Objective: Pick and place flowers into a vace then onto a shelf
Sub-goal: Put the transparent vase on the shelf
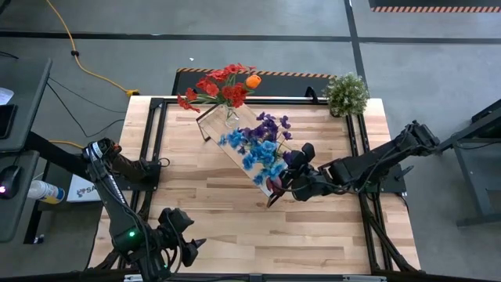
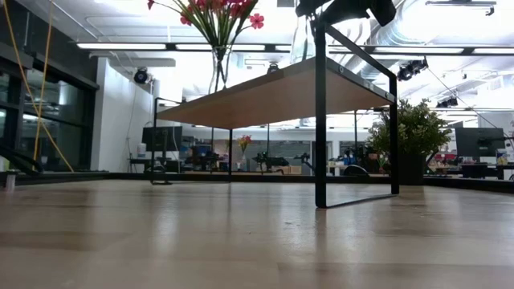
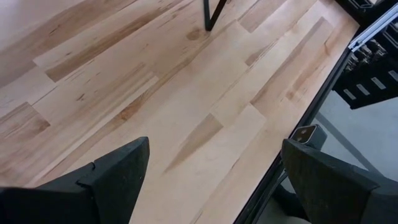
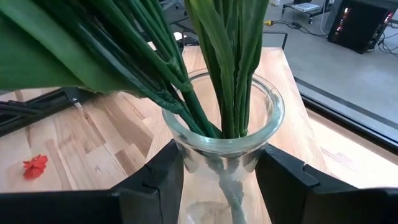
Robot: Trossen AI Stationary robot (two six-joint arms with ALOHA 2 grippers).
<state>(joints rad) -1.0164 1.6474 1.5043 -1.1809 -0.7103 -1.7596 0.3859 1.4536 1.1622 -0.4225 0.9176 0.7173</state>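
Note:
The shelf [image 1: 218, 127] is a light-wood board on black legs and lies slanted across the table's middle. A glass vase of red and orange flowers [image 1: 223, 84] stands at its far end [image 2: 218, 48]. A second glass vase [image 4: 224, 140] holds green stems with blue and purple flowers [image 1: 262, 145]. It stands over the shelf's near end, with my right gripper [image 1: 291, 178] shut on it. Whether its base rests on the board, I cannot tell. My left gripper [image 1: 192, 244] waits open over the table's near left, with nothing between its fingers [image 3: 118, 168]. My right gripper pinches the second vase just below its rim [image 4: 186, 158] between its two fingers [image 4: 155, 180], one on each side of the glass. The fingers reach in from the table's right, slanting a little downward. The vase stands upright with its stems rising out of its mouth.
A bushy pale-green potted plant [image 1: 347, 92] stands at the table's far right corner. A small red bloom [image 4: 34, 167] hangs over the wood. The shelf's black legs [image 2: 321, 128] stand on the table's middle. Bare wood stretches along the table's near side [image 1: 258, 235].

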